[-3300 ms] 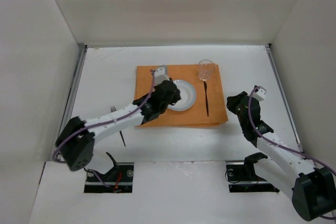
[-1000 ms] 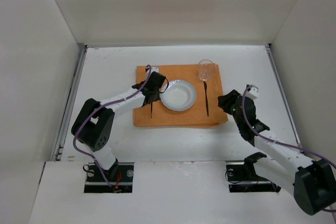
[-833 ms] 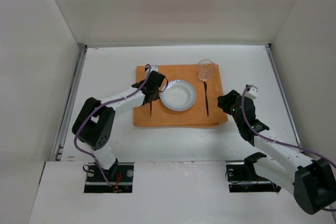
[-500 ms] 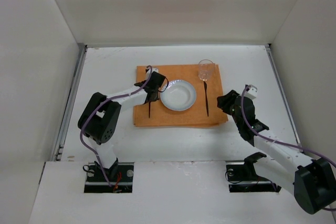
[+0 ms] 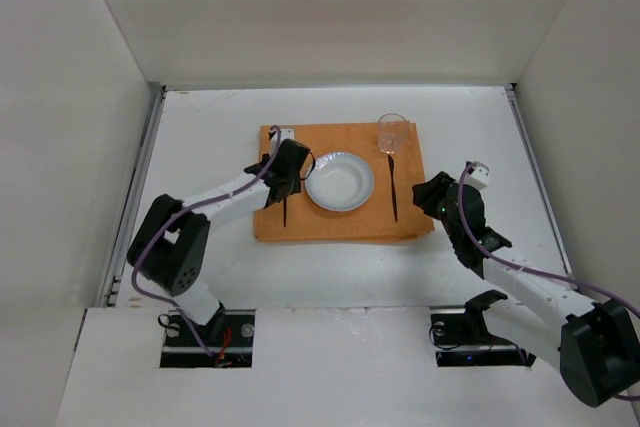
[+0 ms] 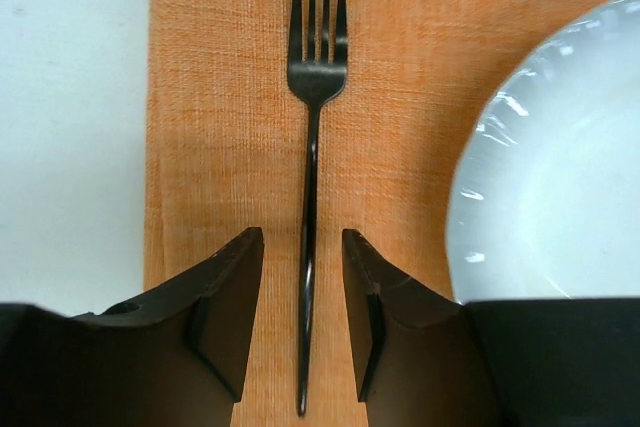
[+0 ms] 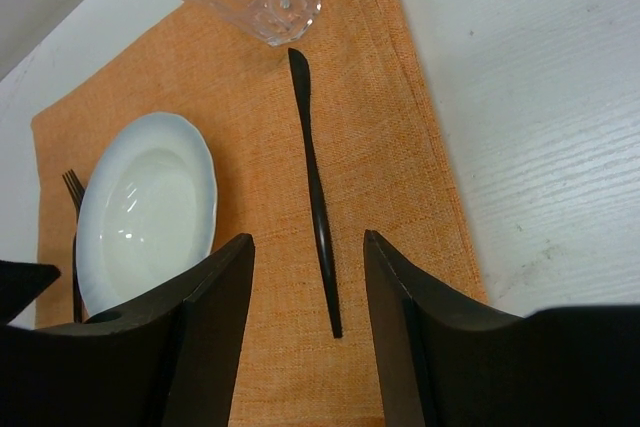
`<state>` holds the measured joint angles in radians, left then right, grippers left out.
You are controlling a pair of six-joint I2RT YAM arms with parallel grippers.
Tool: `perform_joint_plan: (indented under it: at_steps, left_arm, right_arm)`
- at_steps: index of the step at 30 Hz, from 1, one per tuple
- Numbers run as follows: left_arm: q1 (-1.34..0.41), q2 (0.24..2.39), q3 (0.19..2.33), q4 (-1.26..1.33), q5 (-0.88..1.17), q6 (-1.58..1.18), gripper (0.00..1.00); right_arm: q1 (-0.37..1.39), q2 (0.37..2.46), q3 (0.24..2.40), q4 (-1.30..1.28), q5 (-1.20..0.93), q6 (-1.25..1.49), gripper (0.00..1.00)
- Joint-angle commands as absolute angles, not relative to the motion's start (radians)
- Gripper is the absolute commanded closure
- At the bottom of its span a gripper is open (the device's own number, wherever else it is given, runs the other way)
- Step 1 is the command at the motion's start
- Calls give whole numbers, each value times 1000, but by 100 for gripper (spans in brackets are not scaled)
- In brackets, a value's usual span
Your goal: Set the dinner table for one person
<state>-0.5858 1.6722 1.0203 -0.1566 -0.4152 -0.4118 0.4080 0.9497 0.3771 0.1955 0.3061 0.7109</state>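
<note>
One wrist view, unlike overhead, shows left pincer (image 6: 300,247) parted, seemingly clear of the fork (image 6: 318,77); right pincer (image 7: 307,242) wide.

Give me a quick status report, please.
Left fingers open astride fork. Right fingers open, empty. Plate, knife, glass on placemat, dinner table. Nothing in the way.

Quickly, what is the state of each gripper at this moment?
Left gripper: open, holding nothing; the fork lies on the placemat between its jaws, not gripped.
Right gripper: open, holding nothing.
</note>
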Motion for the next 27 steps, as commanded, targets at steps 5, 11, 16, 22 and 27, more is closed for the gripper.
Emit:
perform_joint_plan:
  at_steps: [5, 11, 16, 22, 27]
  left_arm:
    - [-581, 1329, 858, -101, -417, -560, 65]
    - [-455, 1068, 651, -101, -411, -669, 62]
    - [-335, 901, 551, -195, -408, -707, 60]
    - [-251, 781, 457, -230, -382, -764, 58]
    - [-196, 764, 413, -201, -302, -781, 58]
  right_arm:
    - [416, 913, 400, 259, 325, 696, 59]
    - [409, 894, 403, 230, 331, 701, 89]
    - [395, 890, 384, 238, 374, 721, 64]
    - [361, 805, 338, 238, 442, 755, 41]
    - [343, 756, 310, 245, 451, 767, 40]
